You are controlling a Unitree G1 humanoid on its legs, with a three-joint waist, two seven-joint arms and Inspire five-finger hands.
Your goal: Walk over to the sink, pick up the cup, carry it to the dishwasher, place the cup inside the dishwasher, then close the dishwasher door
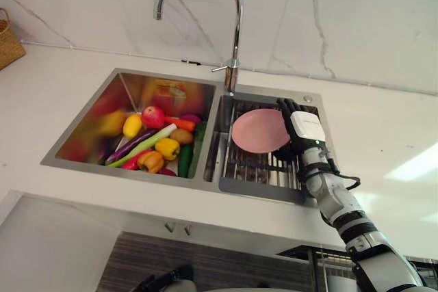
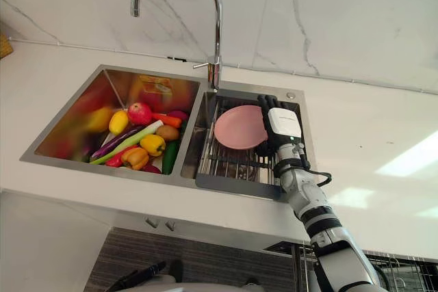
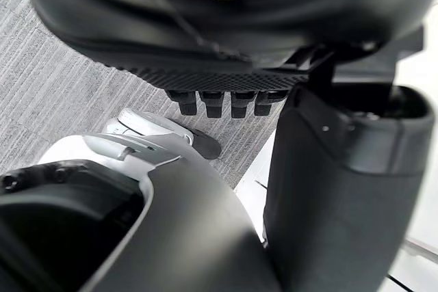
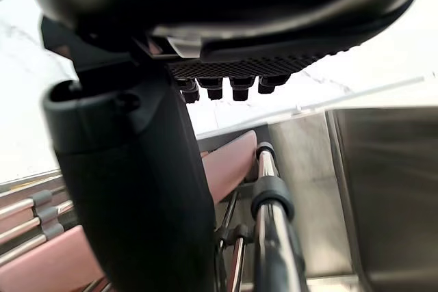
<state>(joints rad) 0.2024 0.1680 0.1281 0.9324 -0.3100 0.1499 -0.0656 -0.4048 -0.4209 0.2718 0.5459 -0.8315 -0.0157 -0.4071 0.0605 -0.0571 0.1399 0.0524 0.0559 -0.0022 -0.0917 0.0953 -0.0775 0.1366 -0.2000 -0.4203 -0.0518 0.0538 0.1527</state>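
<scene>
Cup: pink cup (image 1: 259, 130) lies on the wire rack (image 1: 256, 167) in the sink's (image 1: 130, 173) right basin, showing as a round disc
Right hand: right hand (image 1: 306, 128) just beside its right edge, fingers (image 1: 287, 109) relaxed, holding nothing
Left hand: left hand (image 3: 205, 66) idle, fingers loose
Handling: likely light, stiff, slippery; pinch across the rim
In the way: rack bars, tap (image 1: 236, 32) behind; toy vegetables (image 1: 154, 141) well apart

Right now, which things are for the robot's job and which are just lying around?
For the job: round pink dish on the sink rack, right hand beside it.
Just lying about: fruit and vegetables in the left basin, tap, basket.
</scene>
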